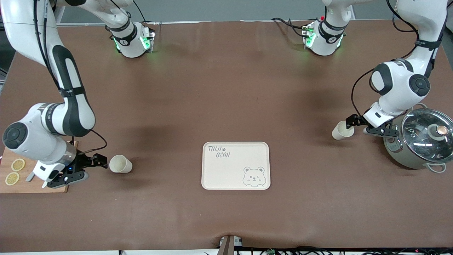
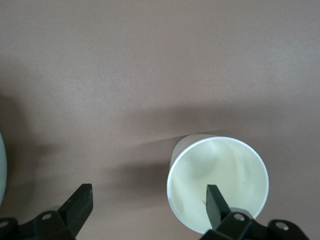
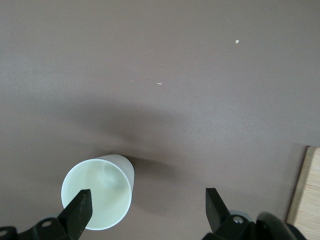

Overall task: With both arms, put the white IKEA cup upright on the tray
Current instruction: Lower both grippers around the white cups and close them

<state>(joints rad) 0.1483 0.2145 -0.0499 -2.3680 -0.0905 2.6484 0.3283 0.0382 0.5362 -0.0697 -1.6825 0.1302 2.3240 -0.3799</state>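
Cups lie tipped at frame left and frame right, each at the spread fingers of my right end effector and left end effector; I judge grasping comes next, tray centre, pot crowding my left.

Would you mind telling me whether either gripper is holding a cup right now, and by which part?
Nothing is held: the left gripper and the right gripper are open, each beside its cup.
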